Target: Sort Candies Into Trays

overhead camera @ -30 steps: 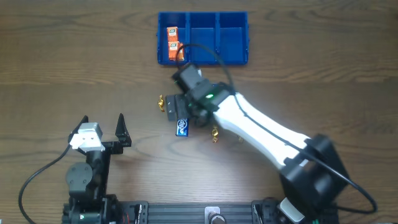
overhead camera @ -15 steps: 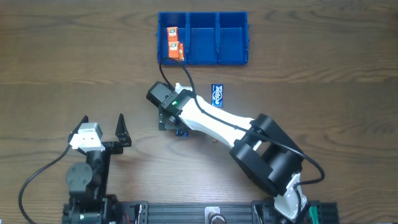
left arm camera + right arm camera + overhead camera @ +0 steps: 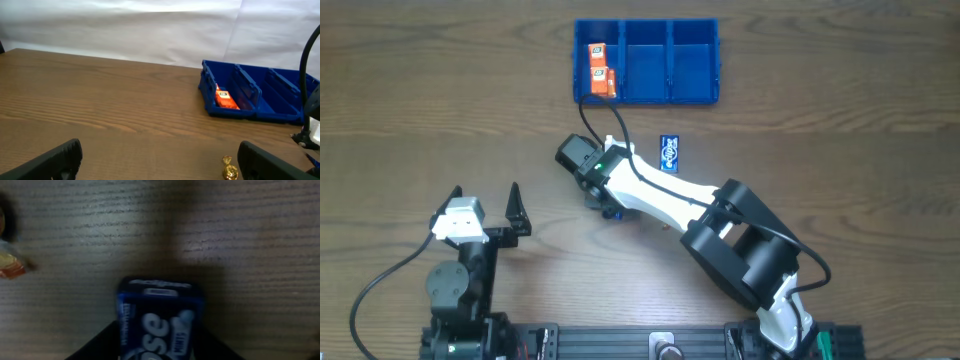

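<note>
Top view: tray (image 3: 690, 60) holds 3 orange candies (image 3: 596, 52).

White right arm (image 3: 665, 197) with black joints, black cable (image 3: 582, 118), green light (image 3: 602, 165); left arm (image 3: 470, 250) black.

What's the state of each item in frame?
tray: on table, left compartment holds three orange candies, other two empty.
mint pack: flat on table, outside tray, untouched.
second mint pack: flat on table under right gripper.
gold candy: loose on table.
left gripper: open, empty.
right gripper: low over second mint pack, grip unclear.
</note>
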{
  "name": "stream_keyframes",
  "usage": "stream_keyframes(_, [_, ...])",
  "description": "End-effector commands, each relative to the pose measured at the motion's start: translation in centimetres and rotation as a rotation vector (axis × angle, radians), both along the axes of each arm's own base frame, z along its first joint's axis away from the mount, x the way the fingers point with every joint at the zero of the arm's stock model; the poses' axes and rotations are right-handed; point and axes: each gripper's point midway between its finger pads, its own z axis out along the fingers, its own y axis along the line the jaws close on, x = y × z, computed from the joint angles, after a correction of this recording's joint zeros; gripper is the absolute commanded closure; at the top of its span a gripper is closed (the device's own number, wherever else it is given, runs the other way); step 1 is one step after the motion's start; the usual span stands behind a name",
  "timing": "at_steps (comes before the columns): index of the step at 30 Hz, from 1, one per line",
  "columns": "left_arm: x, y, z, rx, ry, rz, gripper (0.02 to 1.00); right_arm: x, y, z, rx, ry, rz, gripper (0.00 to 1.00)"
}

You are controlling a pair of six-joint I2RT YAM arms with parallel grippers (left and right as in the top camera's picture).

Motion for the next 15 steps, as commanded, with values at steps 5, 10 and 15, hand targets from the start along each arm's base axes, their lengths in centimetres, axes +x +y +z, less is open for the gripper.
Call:
stream_keyframes(5, [-0.1, 0.0, -1.6, 0.010, 0.051, -0.005, 0.020, 1.8, 0.4, 2.8, -0.053, -0.058, 0.069, 0.673])
stream_keyframes(10, [-0.1, 0.0, -1.6, 0.010, 0.052, -0.005, 0.020, 7.7, -1.1, 10.5, -0.097, -0.195, 0.108, 0.752])
stream_keyframes(15, [-0.1, 0.0, -1.6, 0.010, 0.052, -0.005, 0.020, 16.6, -5.0, 18.2, -0.032, -0.382, 0.090, 0.757])
